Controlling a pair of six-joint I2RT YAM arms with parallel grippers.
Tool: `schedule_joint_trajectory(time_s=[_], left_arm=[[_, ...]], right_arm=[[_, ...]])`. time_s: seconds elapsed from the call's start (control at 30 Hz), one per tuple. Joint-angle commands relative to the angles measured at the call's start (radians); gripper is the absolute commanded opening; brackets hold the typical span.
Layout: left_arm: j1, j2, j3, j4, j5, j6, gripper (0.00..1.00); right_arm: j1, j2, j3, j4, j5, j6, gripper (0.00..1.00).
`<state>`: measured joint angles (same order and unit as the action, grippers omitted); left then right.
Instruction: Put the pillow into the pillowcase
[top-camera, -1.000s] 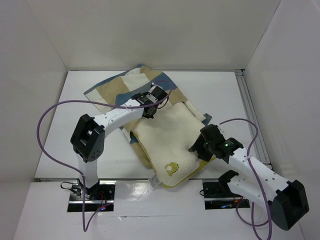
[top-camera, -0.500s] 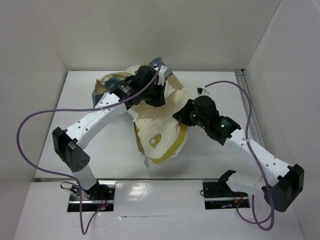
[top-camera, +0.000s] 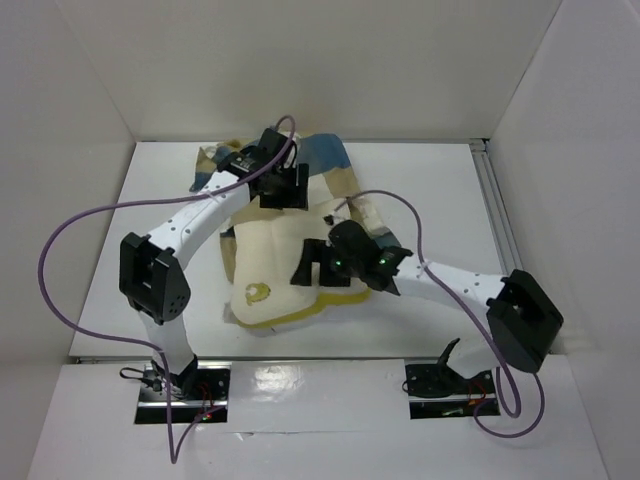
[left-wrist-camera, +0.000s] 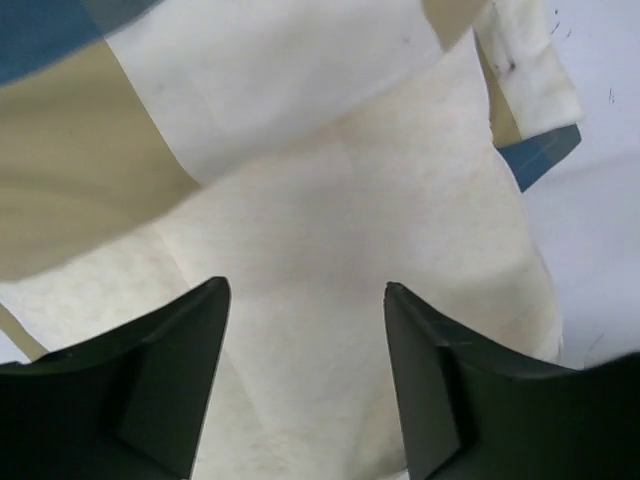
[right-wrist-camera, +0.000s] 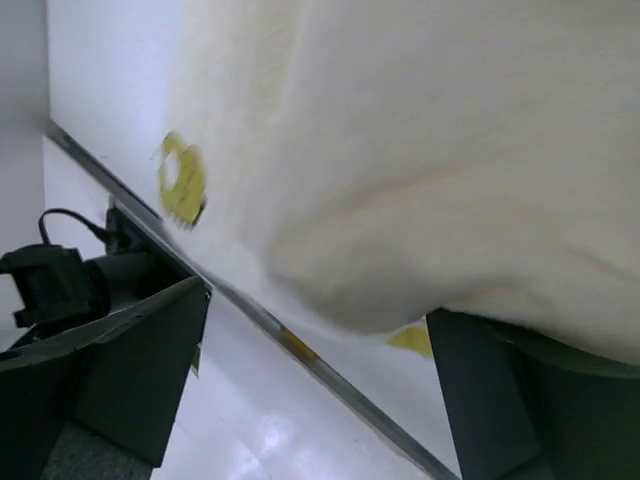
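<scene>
Pillow (top-camera: 275, 262) lies mid-table (top-camera: 440, 180), long axis running far to near, yellow logo (top-camera: 255, 293) at its near-left corner. Pillowcase (top-camera: 325, 155) is bunched at the pillow's far end, blue and tan checks showing. In the L wrist view the checked cloth (left-wrist-camera: 80, 170) overlaps the cream pillow (left-wrist-camera: 350, 240); can't tell how far the pillow is in.

L gripper (top-camera: 284, 190) hangs over that overlap. Its jaws are wide apart w/ nothing held, only fabric below them (left-wrist-camera: 305, 295). The L arm crosses the case's left part and hides it.

R gripper (top-camera: 310, 265) is at the pillow's right side. Its jaws are spread wide (right-wrist-camera: 318, 305), the pillow (right-wrist-camera: 450, 150) bulges btwn them, and no pinch is visible.

A purple cable (top-camera: 400, 200) loops over the case's tan patch. Metal rail (top-camera: 495, 210) runs along the right edge, well apart
</scene>
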<state>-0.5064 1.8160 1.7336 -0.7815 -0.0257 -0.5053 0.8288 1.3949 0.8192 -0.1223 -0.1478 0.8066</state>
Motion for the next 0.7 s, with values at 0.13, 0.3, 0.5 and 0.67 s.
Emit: schedule_joint_trajectory(time_s=[0.13, 0.3, 0.5, 0.67], left_arm=[[0.080, -0.155, 0.046, -0.033, -0.095, 0.005, 0.78], [0.048, -0.195, 0.006, -0.021, -0.040, 0.014, 0.78], [-0.079, -0.120, -0.014, -0.009, -0.031, -0.021, 0.83], [-0.124, 0.011, 0.024, -0.009, -0.043, -0.055, 0.86]], right_arm=[[-0.008, -0.106, 0.227, -0.315, 0.399, -0.228, 0.99], [-0.336, -0.102, 0.178, -0.265, 0.237, -0.262, 0.71], [-0.439, 0.218, 0.329, -0.246, 0.177, -0.388, 0.95], [-0.477, 0.357, 0.408, -0.174, 0.153, -0.431, 1.00]])
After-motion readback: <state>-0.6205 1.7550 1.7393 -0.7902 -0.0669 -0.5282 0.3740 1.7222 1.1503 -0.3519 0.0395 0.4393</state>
